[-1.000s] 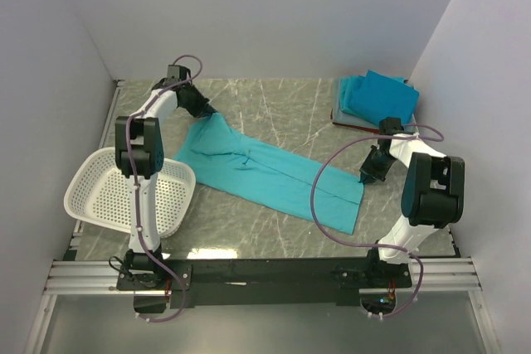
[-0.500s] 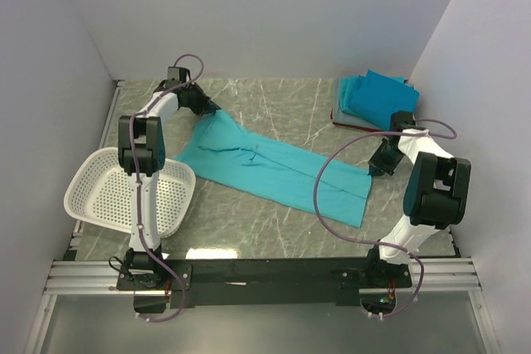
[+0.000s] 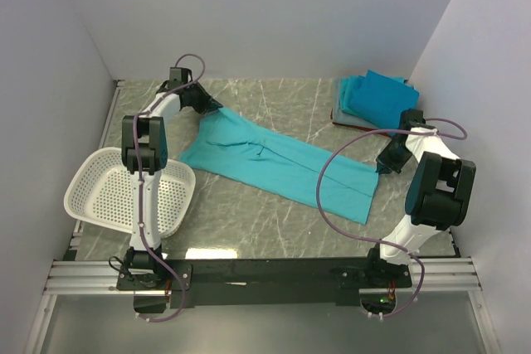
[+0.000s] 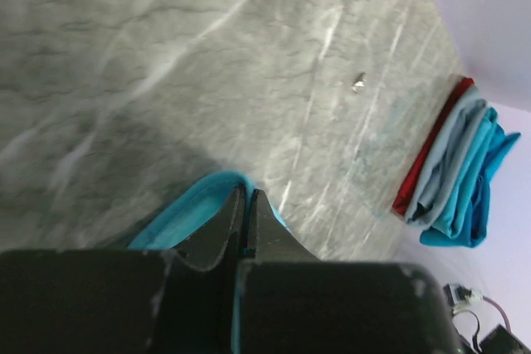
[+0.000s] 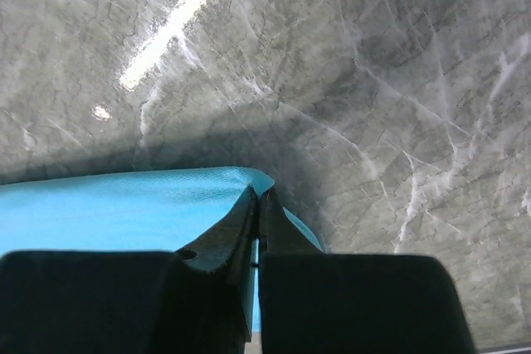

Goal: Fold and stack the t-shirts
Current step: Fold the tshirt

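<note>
A teal t-shirt [image 3: 278, 165] lies stretched in a long band across the marble table, from far left to near right. My left gripper [image 3: 217, 109] is shut on its far left end; teal cloth [image 4: 178, 217] wraps round the fingers in the left wrist view. My right gripper [image 3: 378, 167] is shut on the shirt's right corner, and the teal cloth [image 5: 124, 205] runs off left of the jaws in the right wrist view. A stack of folded t-shirts [image 3: 377, 99], teal over pale grey-blue and red, sits at the far right and shows again as a stack [image 4: 455, 176].
A white perforated basket [image 3: 129, 192] stands at the near left, beside the left arm's base. White walls close in the table on the left, back and right. The black rail with both arm bases runs along the near edge.
Both arms have drawn the shirt toward the far right; its right end slid right and the band pulled straighter. The left jaws finished closing on the cloth.
</note>
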Motion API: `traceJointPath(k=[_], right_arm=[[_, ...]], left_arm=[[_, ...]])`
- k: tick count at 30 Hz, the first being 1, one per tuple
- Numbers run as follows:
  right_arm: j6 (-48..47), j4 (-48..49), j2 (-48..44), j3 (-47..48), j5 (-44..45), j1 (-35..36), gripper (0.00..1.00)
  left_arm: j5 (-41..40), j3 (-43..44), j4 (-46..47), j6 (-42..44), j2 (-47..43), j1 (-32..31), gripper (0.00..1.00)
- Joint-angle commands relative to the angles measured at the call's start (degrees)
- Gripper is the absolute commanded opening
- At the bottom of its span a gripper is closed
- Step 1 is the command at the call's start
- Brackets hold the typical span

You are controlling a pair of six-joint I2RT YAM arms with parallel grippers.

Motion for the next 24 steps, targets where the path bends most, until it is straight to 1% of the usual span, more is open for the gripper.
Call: traceJointPath(k=[1,4,5,7,8,9,10,14,16,18,20,21,24], right_arm=[[0.76,-0.6,-1.89,2.31,2.26,-0.78,0.0],[1.03,-0.34,-1.98,1.96,2.17,-0.78,0.0],[1.12,-0.33,-2.07,1.87,1.91,-0.69,0.0],[1.03,-0.25,-1.98,1.6,1.82,-0.78,0.0],[1.03,-0.25,-2.07,1.6,1.65,-0.78,0.0],[0.94,-0.16,-2.15,1.52,1.56,-0.78,0.0],[0.68,-0.16,-2.15,1.43,1.38,-0.78,0.0],[0.24,-0.07,-2.16,1.6,0.59,-0.78,0.0],[-0.2,-0.07,-1.98,1.78,0.07,-0.69,0.0],[-0.46,-0.07,-1.54,2.13,-0.2,-0.69,0.0],[-0.73,-0.25,-1.19,2.39,-0.29,-0.69,0.0],[-0.9,-0.25,-1.01,2.74,-0.29,-0.69,0.0],[-1.26,-0.42,-1.19,3.36,-0.37,-0.69,0.0]], left_arm=[[-3.94,1.07,-0.96,0.15,-1.08,0.21,0.01],[-6.31,-0.34,-1.23,0.68,-2.05,0.21,0.05],[-6.49,-0.17,-2.18,0.94,-1.87,0.3,0.11],[-7.02,2.28,-3.77,1.82,-0.91,0.3,0.2],[-7.28,3.16,-4.82,2.78,-0.73,0.21,0.29],[-8.07,4.56,-6.14,3.31,-0.9,0.21,0.34],[-8.86,4.84,-6.67,3.93,-1.34,0.13,0.42],[-13.25,2.92,-7.55,7.87,-6.43,-0.14,0.55],[-17.2,-0.77,-7.03,9.29,-11.43,-0.66,0.62],[-20.45,-5.5,-6.41,12.27,-16.87,-1.98,0.65],[-25.02,-9.81,-6.32,15.69,-20.05,-4.17,0.66],[-26.26,-11.05,-6.5,16.84,-22.59,-5.05,0.66],[-28.47,-15.01,-8.43,21.24,-25.69,-9.09,0.66]])
